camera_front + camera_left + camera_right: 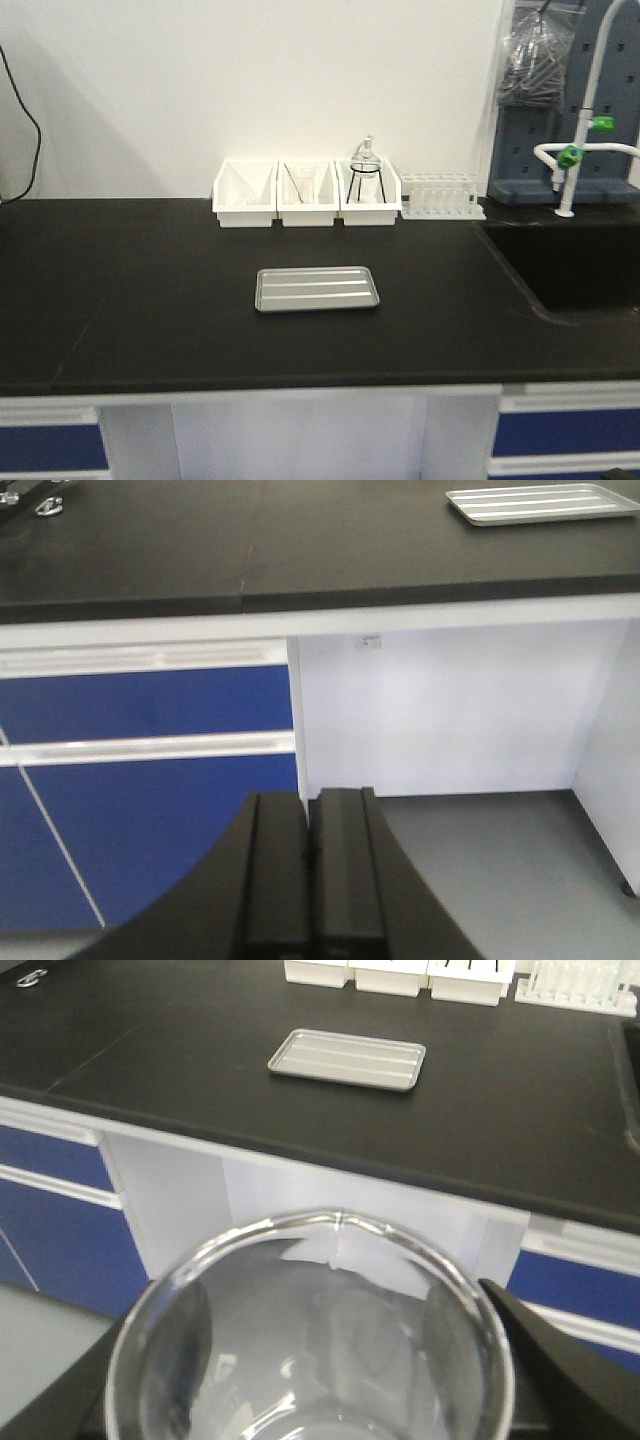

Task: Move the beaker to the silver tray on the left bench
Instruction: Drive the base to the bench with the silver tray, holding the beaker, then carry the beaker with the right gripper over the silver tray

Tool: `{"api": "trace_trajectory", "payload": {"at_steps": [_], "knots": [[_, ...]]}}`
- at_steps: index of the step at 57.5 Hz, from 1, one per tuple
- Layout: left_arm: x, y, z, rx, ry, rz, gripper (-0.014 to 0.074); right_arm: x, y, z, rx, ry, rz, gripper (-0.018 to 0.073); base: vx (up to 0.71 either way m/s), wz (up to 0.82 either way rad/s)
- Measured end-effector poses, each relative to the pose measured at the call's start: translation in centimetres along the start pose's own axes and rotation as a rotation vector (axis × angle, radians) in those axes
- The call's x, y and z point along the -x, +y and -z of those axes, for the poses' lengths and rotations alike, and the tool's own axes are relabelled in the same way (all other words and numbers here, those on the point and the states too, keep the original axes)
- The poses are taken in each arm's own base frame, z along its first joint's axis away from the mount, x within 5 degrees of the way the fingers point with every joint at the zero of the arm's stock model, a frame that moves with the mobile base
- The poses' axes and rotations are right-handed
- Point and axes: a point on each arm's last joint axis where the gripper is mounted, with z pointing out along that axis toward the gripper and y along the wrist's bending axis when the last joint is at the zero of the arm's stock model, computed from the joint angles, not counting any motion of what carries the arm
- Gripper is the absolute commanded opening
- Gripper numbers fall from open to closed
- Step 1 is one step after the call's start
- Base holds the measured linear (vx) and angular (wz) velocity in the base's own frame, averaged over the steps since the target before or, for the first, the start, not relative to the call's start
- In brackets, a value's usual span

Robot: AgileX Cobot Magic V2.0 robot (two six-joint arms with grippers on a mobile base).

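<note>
Apparently the right gripper [312,1400] clasped the beaker [300,1330]; the left gripper [312,855] sat closed; the label [369,640] under the left bench [300,540] was unreadable.

Count across all views:
- 1 silver tray [317,289]
- 1 black bench [120,290]
- 3 white bins: left bin [243,213], mid bin [306,213], right bin [370,212]
- 1 round flask [366,162] on 1 black tripod [366,190]
- 1 white test-tube rack [440,195]; tubes too small to count
- 1 sink [570,265]
- 1 white gooseneck tap [595,80] w/ 2 green knobs [603,124]
- 1 grey-blue pegboard [530,150]
- 1 plastic bag [530,60]
- 1 black cable [33,140]
- 1 glass beaker [300,1360], right wrist view only
- Blue cabinet fronts [150,700]: 2 stacked in left wrist view
- 2 silver strip handles [150,658], same view
- Front view shows 1 blue front per side, L and R
</note>
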Motion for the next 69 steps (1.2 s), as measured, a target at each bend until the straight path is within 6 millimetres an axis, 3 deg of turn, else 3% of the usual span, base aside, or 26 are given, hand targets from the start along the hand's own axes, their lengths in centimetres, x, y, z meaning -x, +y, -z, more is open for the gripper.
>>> {"api": "trace_trajectory", "payload": {"at_steps": [39, 69], "knots": [[0.0, 0.0, 0.0, 0.0, 0.0, 0.0, 0.0001, 0.0, 0.0, 0.0, 0.0, 0.0, 0.0, -0.0008, 0.49, 0.08], [0.0, 0.0, 0.0, 0.0, 0.0, 0.0, 0.0001, 0.0, 0.0, 0.0, 0.0, 0.0, 0.0, -0.0008, 0.28, -0.01]]}}
